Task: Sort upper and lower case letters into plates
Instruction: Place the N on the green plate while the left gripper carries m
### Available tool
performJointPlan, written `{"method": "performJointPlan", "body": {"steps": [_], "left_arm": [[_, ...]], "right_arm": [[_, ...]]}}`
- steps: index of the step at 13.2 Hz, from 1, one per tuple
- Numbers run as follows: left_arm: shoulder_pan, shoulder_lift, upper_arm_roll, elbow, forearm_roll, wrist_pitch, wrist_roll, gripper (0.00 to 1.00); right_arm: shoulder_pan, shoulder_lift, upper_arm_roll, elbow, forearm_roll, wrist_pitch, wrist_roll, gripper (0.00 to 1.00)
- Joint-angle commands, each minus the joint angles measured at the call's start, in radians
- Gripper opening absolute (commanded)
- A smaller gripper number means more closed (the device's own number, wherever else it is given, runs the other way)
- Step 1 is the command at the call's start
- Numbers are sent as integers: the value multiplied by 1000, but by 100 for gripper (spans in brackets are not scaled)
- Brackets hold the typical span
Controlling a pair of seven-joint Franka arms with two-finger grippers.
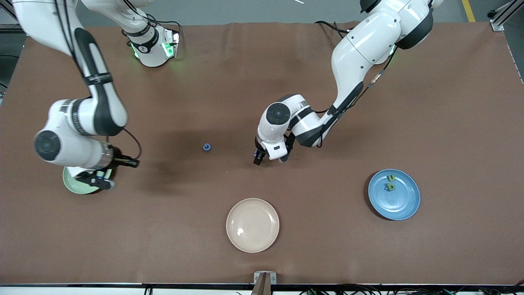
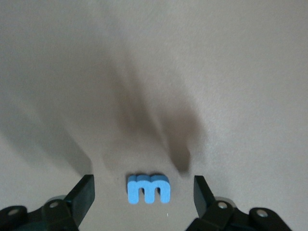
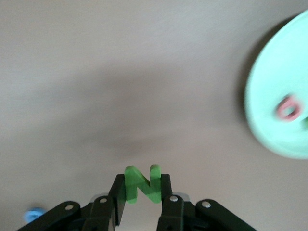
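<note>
The left end effector (image 2: 144, 195) hangs low over the tabletop (image 1: 286, 61) mid-table, fingers wide apart either side of a blue m (image 2: 148, 188), not touching it. The right end effector (image 3: 143, 192) is clamped on a green N (image 3: 142, 183) beside the green plate (image 1: 71, 182), which holds a pink letter (image 3: 288, 108). The blue plate (image 1: 403, 205), toward the left arm's end, carries 2 green letters (image 1: 390, 182). A small blue letter (image 1: 207, 147) lies between the arms.

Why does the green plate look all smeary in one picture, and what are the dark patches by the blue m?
In the right wrist view the green plate is blurred, while the green N in the right hand looks sharper. In the left wrist view, the dark patches above the blue m are shadows on the table.
</note>
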Motion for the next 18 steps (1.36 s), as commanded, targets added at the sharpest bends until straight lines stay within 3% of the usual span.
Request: {"method": "performJointPlan", "body": {"steps": [1,6,10,16,17,18], "left_arm": [[-29,16,15,29,-13,5,-39,90],[-76,28,70,42,-15,22,-46,84],[-90,30,70,45,-15,22,-44,72],[-84,42,70,46,-15,22,-33,41],[-77,39,70,46,-15,22,-32,31],[-70,30,70,46,-12,22,-27,18]], "right_arm": [[-153,-27,25,-29,-33,27,-245,13],[-344,54,25,-23,-35,183,-597,13],[-405,149,27,-25,-32,299,-675,13],[-422,200,29,-23,-24,334,-689,20],[-421,200,29,-23,-24,333,-689,24],[-416,198,29,-23,-25,326,-689,39]]}}
